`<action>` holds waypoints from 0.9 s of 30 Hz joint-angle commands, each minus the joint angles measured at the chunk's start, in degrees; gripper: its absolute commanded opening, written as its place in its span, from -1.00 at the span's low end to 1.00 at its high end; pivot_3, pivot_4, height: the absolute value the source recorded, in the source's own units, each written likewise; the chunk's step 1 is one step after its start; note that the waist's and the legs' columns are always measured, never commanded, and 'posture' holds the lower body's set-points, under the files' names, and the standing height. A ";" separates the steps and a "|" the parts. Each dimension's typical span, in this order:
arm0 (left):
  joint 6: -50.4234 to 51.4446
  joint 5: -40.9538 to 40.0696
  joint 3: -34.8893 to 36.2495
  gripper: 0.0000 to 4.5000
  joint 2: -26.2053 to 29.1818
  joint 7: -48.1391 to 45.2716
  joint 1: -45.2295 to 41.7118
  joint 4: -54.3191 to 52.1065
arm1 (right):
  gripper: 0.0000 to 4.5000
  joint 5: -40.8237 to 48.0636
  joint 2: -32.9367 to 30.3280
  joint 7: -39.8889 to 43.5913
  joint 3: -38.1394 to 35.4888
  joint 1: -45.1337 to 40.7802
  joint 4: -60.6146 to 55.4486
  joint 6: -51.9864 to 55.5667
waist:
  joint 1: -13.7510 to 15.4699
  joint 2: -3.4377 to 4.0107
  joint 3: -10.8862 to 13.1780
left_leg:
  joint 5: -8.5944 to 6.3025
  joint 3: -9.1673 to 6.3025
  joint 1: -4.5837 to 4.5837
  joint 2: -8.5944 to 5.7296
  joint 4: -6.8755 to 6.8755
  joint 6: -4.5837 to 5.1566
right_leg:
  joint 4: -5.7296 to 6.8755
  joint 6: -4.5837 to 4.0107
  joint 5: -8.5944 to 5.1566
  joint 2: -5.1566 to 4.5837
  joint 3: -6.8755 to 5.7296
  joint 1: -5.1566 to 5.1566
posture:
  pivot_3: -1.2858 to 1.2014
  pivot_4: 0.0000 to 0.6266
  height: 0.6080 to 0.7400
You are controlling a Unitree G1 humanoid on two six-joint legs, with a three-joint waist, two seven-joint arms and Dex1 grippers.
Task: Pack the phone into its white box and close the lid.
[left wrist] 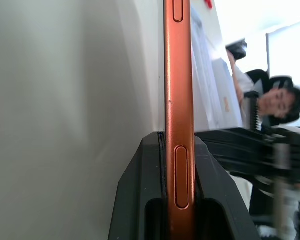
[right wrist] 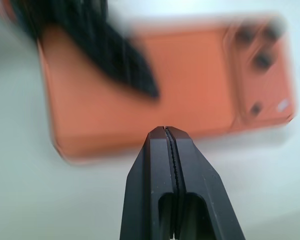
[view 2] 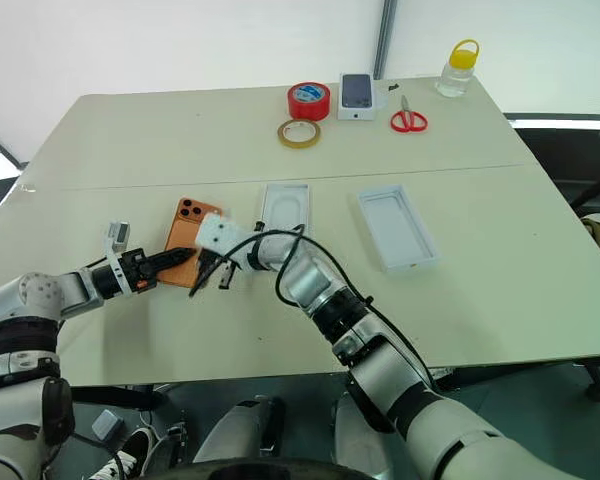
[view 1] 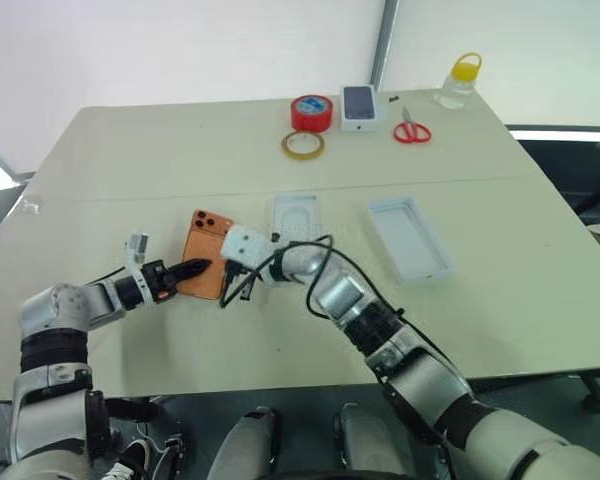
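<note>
The orange phone [view 1: 204, 262] is held back up just above the table at centre left, its three lenses at the far corner. My left gripper [view 1: 192, 268] is shut on the phone's near left edge; the left wrist view shows the thin orange side [left wrist: 179, 100] clamped between both fingers. My right gripper [view 1: 229, 291] hangs shut and empty just over the phone's right edge. Behind my right wrist lies the white box [view 1: 294, 214], its floor greyish, partly hidden. The larger plain white lid [view 1: 410, 238] lies open side up to the right.
Along the far edge stand a red tape roll [view 1: 311, 112], a tan tape ring [view 1: 303, 145], a small white box printed with a phone [view 1: 359, 107], red scissors [view 1: 411, 130] and a yellow-capped bottle [view 1: 460, 82]. A person [left wrist: 280, 100] sits to the right of the table.
</note>
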 commanded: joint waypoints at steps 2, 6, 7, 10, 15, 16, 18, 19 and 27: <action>-1.17 -4.65 5.95 -1.00 -3.87 6.12 4.18 -10.63 | -0.42 5.80 -4.39 5.01 -4.14 -1.24 -6.84 3.16 | 0.15 -0.03 0.00 | 0.00 0.00 0.00 0.00 0.01 0.01 | -0.03 0.00 0.00 -0.01 0.00 0.02 | 0.03 -0.52 1.00; -1.06 -7.55 6.45 -1.00 -8.23 10.08 9.02 -20.61 | 0.51 4.74 -14.12 11.07 -1.70 1.23 -9.48 -3.08 | 0.44 -0.14 0.07 | -0.04 0.00 -0.07 -0.03 0.00 0.07 | -0.27 0.00 0.00 -0.06 -0.04 0.07 | 0.03 -0.52 1.00; 0.68 -9.35 7.34 -1.00 -9.05 11.28 9.11 -21.28 | 0.74 3.70 -16.77 12.66 -0.30 1.91 -9.37 -5.39 | 0.49 -0.15 0.09 | -0.06 0.01 -0.08 -0.04 0.00 0.09 | -0.36 0.01 0.00 -0.08 -0.04 0.11 | 0.03 -0.52 1.00; 3.02 -12.75 10.13 -1.00 -11.79 16.92 7.82 -21.95 | 0.74 2.66 -21.76 15.53 1.21 3.11 -7.30 -9.10 | 0.33 -0.25 0.16 | -0.06 0.01 -0.08 -0.03 -0.01 0.11 | -0.41 0.01 0.00 -0.07 -0.06 0.15 | 0.03 -0.52 1.00; 2.91 -16.79 12.80 -1.00 -15.35 23.42 6.03 -22.64 | 0.74 1.33 -25.28 16.51 1.54 2.85 -3.69 -15.07 | 0.15 -0.38 0.25 | -0.05 0.02 -0.08 0.03 -0.01 0.09 | -0.37 -0.01 0.02 -0.03 -0.07 0.35 | 0.03 -0.52 1.00; 2.35 -16.68 12.35 -1.00 -15.55 23.99 6.11 -23.24 | 0.74 0.64 -25.68 16.42 1.96 2.71 -2.83 -16.45 | 0.17 -0.46 0.30 | -0.05 0.02 -0.08 0.03 0.00 0.08 | -0.38 -0.01 0.02 -0.02 -0.08 0.36 | 0.03 -0.52 1.00; 2.09 -17.07 11.74 -1.00 -15.73 24.88 6.22 -23.98 | 0.64 -0.31 -25.92 15.95 2.20 2.39 -0.87 -18.48 | 0.26 -0.53 0.34 | -0.04 0.02 -0.08 0.03 0.00 0.07 | -0.39 -0.01 0.02 -0.02 -0.08 0.37 | 0.03 -0.52 1.00; 1.95 -17.34 11.44 -1.00 -15.75 25.13 6.14 -24.38 | 0.51 -0.54 -25.92 15.76 2.13 2.32 0.20 -19.37 | 0.32 -0.54 0.35 | -0.03 0.02 -0.08 0.03 0.01 0.04 | -0.39 -0.01 0.02 -0.03 -0.08 0.38 | 0.03 -0.52 1.00; 2.03 -20.06 11.18 -1.00 -15.08 27.34 5.83 -24.77 | -0.32 -0.80 -25.42 15.44 1.13 2.25 2.76 -21.20 | 0.37 -0.61 0.41 | 0.11 0.02 -0.08 0.02 0.01 -0.19 | -0.44 -0.01 0.02 -0.03 -0.10 0.42 | 0.03 -0.52 1.00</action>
